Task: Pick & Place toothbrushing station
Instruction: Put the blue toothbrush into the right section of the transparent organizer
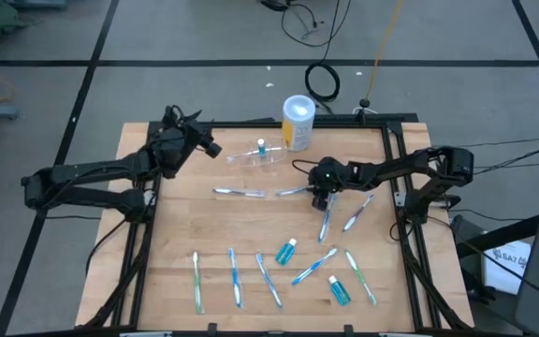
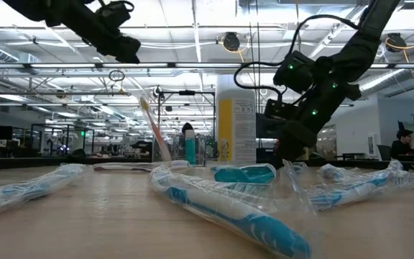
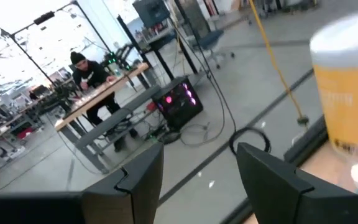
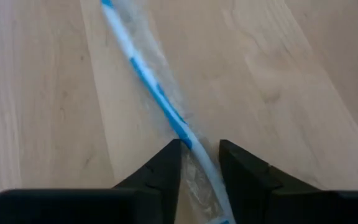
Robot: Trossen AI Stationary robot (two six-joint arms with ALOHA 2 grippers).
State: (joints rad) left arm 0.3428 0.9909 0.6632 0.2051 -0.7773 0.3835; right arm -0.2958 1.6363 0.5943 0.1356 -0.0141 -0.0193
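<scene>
Wrapped in clear film, a blue-and-white toothbrush (image 2: 221,208) lies nearest the low camera on the wooden table (image 1: 176,243). Behind it stands the tall yellow container (image 1: 298,122). At the table's far left the left tool (image 1: 206,142) hangs raised, fingers apart and empty. Near mid-table the right tool (image 4: 199,167) is down, its fingers straddling another wrapped toothbrush (image 4: 143,74), not visibly clamped. Beside the yellow container, the clear plastic holder stands upright.
</scene>
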